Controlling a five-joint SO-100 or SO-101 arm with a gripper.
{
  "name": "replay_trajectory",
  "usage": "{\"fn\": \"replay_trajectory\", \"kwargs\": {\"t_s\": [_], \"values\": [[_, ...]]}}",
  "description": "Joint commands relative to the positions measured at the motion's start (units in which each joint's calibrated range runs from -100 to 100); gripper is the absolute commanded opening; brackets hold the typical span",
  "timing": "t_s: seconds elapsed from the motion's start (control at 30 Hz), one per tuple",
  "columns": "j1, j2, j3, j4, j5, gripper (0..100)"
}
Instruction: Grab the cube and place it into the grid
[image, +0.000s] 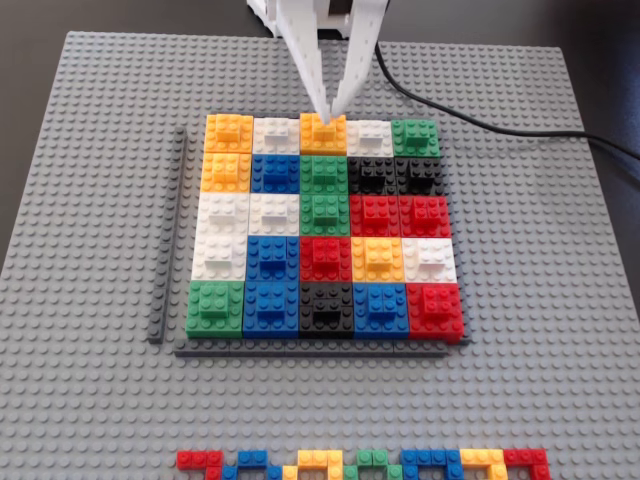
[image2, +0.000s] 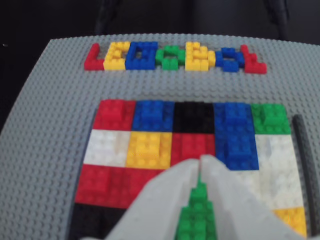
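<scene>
The grid (image: 325, 232) is a five-by-five square of coloured brick cubes on the grey baseplate (image: 90, 200); every cell holds a cube. My gripper (image: 328, 108) comes down from the top edge of the fixed view, its two white fingers meeting in a point at the raised top of the orange cube (image: 322, 135) in the middle of the far row. In the wrist view the gripper (image2: 201, 161) has its fingertips touching, with nothing between them; green cubes (image2: 198, 220) of the grid show under the fingers. The orange cube is hidden there.
A dark grey rail (image: 168, 235) runs along the grid's left side and another (image: 310, 349) along its near side. A row of coloured brick letters (image: 365, 463) lies at the near edge, also in the wrist view (image2: 175, 56). A black cable (image: 480, 122) crosses the far right.
</scene>
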Motion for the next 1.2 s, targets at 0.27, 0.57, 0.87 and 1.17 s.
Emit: {"fn": "replay_trajectory", "kwargs": {"t_s": [0.27, 0.57, 0.87, 1.17], "values": [[-0.5, -2.1, 6.2, -2.2, 1.1, 0], [-0.5, -2.1, 6.2, 3.9, 1.6, 0], [-0.2, -2.1, 6.2, 9.7, -2.1, 0], [0.2, -2.1, 6.2, 11.7, -0.8, 0]]}}
